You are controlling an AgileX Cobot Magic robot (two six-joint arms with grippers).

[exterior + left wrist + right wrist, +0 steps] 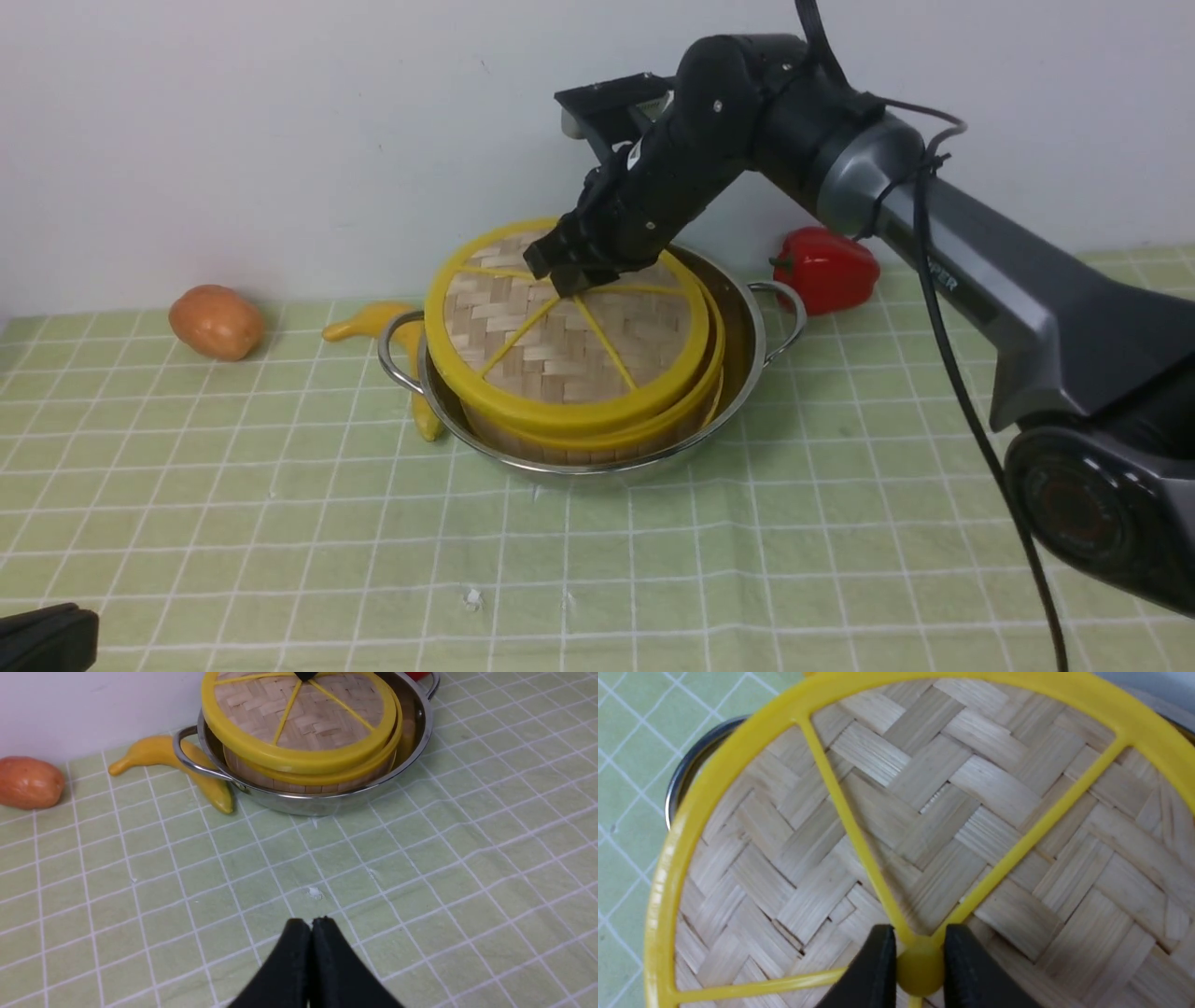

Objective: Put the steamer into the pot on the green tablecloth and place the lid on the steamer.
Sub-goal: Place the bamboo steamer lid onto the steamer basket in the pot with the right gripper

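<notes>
Green tablecloth (pixel 280 523) bears pot (pixel 744 322), banana (pixel 369 320), red pepper (pixel 826 269), orange fruit (pixel 217 322)

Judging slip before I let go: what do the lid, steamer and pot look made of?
Lid: woven pale bamboo strips, matte; smooth yellow rim and spokes, probably plastic. Steamer: upright bamboo slats under a similar yellow rim. Pot: mirror-bright metal reflecting its surroundings, apparently stainless steel.
</notes>
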